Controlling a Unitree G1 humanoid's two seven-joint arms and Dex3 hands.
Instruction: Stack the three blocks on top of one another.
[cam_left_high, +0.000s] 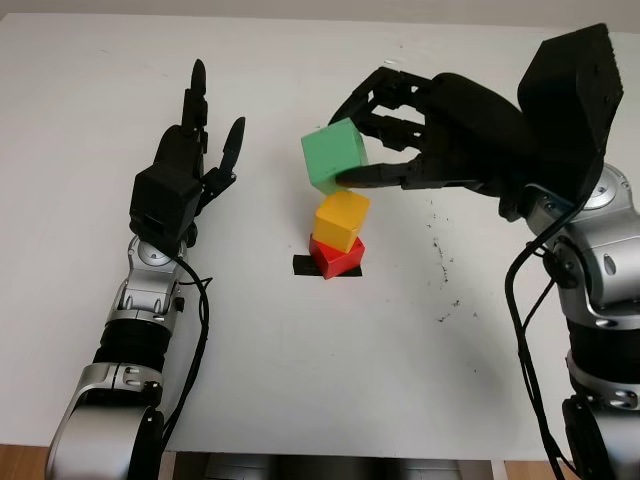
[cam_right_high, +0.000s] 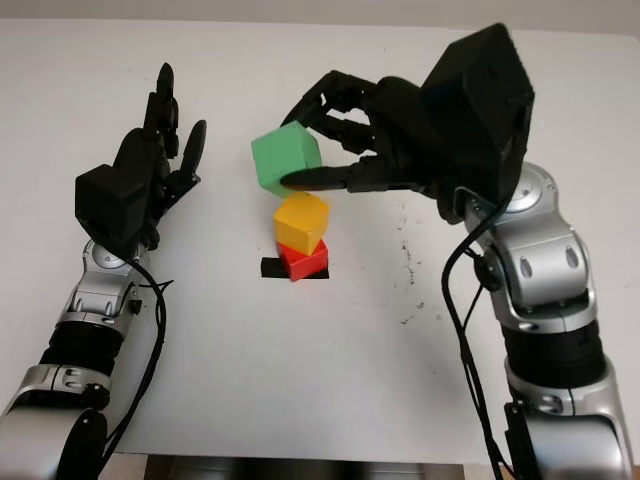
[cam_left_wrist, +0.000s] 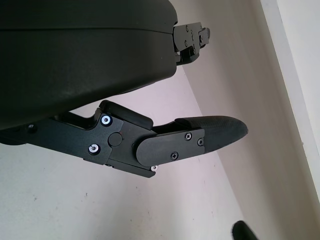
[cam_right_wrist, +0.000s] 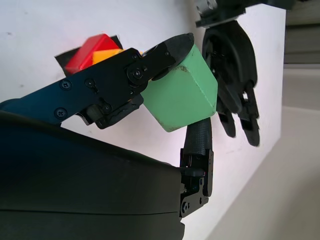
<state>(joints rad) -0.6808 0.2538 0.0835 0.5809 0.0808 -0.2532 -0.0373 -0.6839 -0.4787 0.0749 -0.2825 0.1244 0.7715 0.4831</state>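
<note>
Nearest the robot, both arms rise from the bottom edge onto the white table (cam_left_high: 330, 380), the left one at the left and the right one at the right, each trailing a black cable. A scatter of small dark specks (cam_left_high: 440, 260) marks the tabletop on the right side, near the right arm. Around the middle of the table lies a short strip of black tape (cam_left_high: 303, 266), and on it sits the red block (cam_left_high: 335, 258), turned a little askew. The yellow block (cam_left_high: 341, 219) rests directly on top of the red one, touching it and also slightly rotated, so the two already form a short stack. Just above and a little to the left of that stack, the green block (cam_left_high: 334, 154) is off the table, tilted, and not touching the yellow one. The right hand (cam_left_high: 395, 130) is clamped on it: in the right wrist view one finger presses across an upper edge of the green block (cam_right_wrist: 182, 95) while another finger (cam_right_wrist: 199, 137) props it from the opposite side, with the red and yellow stack seen beyond. To the left of the stack and well apart from it, the left hand (cam_left_high: 195, 150) holds nothing and is open, pointing toward the far edge of the table. In the left wrist view a finger (cam_left_wrist: 210, 135) of that hand reaches over bare tabletop.
</note>
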